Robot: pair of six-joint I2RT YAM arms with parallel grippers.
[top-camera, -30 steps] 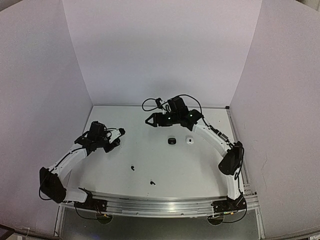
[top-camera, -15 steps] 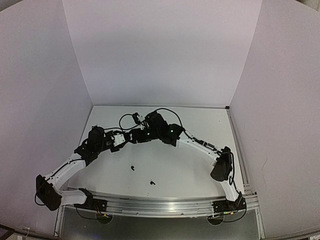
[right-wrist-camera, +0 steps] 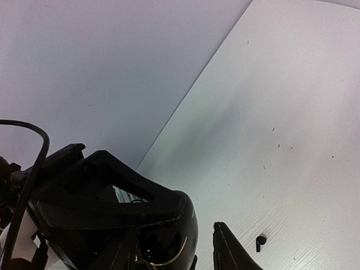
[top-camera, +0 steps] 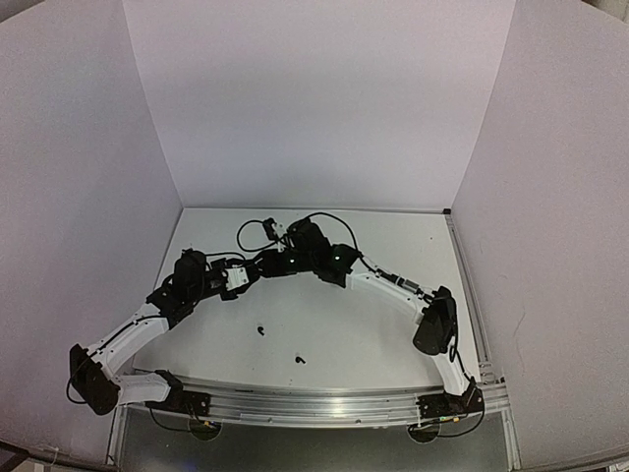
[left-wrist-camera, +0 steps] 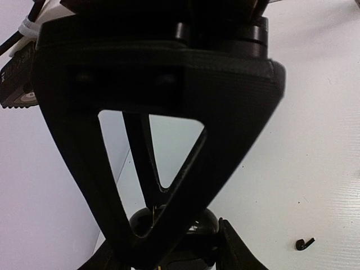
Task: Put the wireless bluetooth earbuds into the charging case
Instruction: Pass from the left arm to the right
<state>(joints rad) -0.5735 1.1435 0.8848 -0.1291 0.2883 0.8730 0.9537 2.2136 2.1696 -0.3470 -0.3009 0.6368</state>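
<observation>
A black charging case (left-wrist-camera: 225,233) with its lid up sits between my left gripper's (top-camera: 234,277) fingers, which are shut on it above the left part of the table. In the right wrist view the same charging case (right-wrist-camera: 174,239) shows a gold rim. My right gripper (top-camera: 257,266) has come up against the left one; one right finger (right-wrist-camera: 230,254) stands a small gap away from the case, and the other is hidden. Two black earbuds (top-camera: 260,328) (top-camera: 299,359) lie on the table toward the front. One earbud (left-wrist-camera: 304,243) shows beside the case, also an earbud (right-wrist-camera: 260,242) in the right wrist view.
The white table (top-camera: 393,334) is walled by white panels at the back and both sides. The right arm (top-camera: 393,287) stretches across the table's middle and covers what lies under it. A metal rail (top-camera: 314,403) runs along the near edge.
My right arm swung from the table's middle to the left and met the left gripper. Its jaws have narrowed. The left gripper kept its hold and barely moved.
</observation>
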